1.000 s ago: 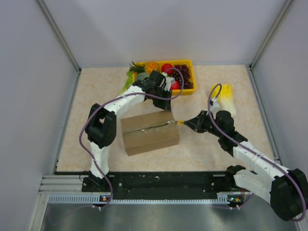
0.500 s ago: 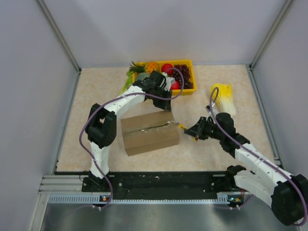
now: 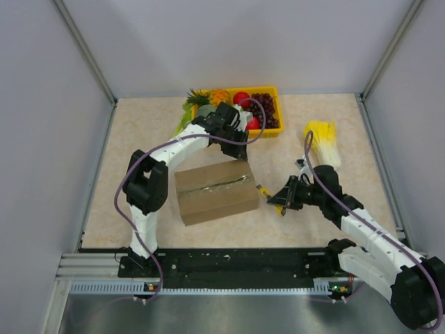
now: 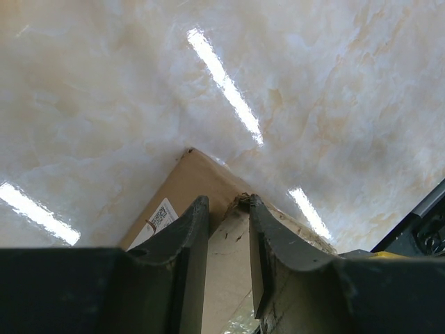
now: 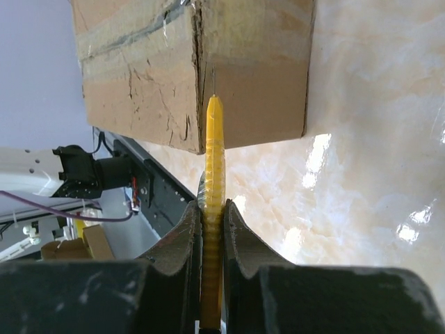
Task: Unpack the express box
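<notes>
We find the express box (image 3: 215, 191) lying lengthwise left-right, left fingers (image 4: 184, 243) pinching its far edge, right fingers (image 5: 243, 243) clamping a yellow cutter (image 5: 213, 160).

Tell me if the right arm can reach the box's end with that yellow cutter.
Probably yes: the cutter, clamped in the right gripper, points straight at the express box, and nothing lies between blade tip and cardboard.
</notes>
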Robot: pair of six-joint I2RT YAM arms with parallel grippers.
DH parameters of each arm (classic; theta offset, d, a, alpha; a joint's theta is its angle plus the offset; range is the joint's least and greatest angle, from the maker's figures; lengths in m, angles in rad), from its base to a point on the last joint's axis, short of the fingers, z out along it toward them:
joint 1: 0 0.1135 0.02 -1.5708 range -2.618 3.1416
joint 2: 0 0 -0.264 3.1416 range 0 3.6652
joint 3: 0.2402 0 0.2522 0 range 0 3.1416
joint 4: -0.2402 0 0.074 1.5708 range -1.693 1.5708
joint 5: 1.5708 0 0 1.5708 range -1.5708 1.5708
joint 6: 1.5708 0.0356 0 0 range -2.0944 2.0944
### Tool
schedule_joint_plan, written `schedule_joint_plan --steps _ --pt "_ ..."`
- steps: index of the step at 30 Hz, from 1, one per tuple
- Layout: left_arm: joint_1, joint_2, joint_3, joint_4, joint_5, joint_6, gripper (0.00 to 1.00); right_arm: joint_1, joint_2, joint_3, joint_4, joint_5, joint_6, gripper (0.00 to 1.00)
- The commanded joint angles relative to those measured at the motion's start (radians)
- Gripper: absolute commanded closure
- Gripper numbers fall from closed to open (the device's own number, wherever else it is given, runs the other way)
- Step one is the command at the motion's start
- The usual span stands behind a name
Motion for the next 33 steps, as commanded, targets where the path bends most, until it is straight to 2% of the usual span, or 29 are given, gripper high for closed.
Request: schedule_joint_plan --steps 1,4,7,13,14,20,26,32,33 --pt "0.024 0.074 -0.075 -0.097 -0.231 0.077 0.69 -0.012 -0.028 0.012 -0.062 -0.055 0.004 1.00" --pt "0.024 0.054 -0.073 -0.079 -0.202 0.077 0.63 -0.017 -0.043 0.031 -0.100 -0.010 -0.008 1.00" --pt "0.024 0.024 -0.054 -0.063 -0.162 0.072 0.57 -0.018 -0.089 0.066 -0.151 0.098 -0.025 1.00" --pt "0.023 -0.044 0.031 -0.025 -0.107 0.052 0.44 -0.019 -0.172 0.144 -0.217 0.374 -0.027 1.00" --pt "0.023 -0.064 0.039 -0.016 -0.100 0.048 0.42 -0.017 -0.174 0.152 -0.223 0.457 -0.025 1.00" --pt "0.023 -0.163 0.046 0.053 -0.097 0.013 0.31 -0.019 -0.048 0.173 -0.178 0.666 -0.030 1.00" --pt "0.024 -0.366 -0.130 0.148 -0.168 -0.026 0.26 -0.019 0.143 0.215 -0.158 0.908 -0.038 1.00" --pt "0.021 -0.598 -0.395 0.193 -0.209 -0.082 0.25 -0.020 0.312 0.293 -0.184 0.950 -0.079 1.00" --pt "0.021 -0.624 -0.459 0.192 -0.206 -0.102 0.27 -0.020 0.367 0.302 -0.200 0.950 -0.079 0.97"
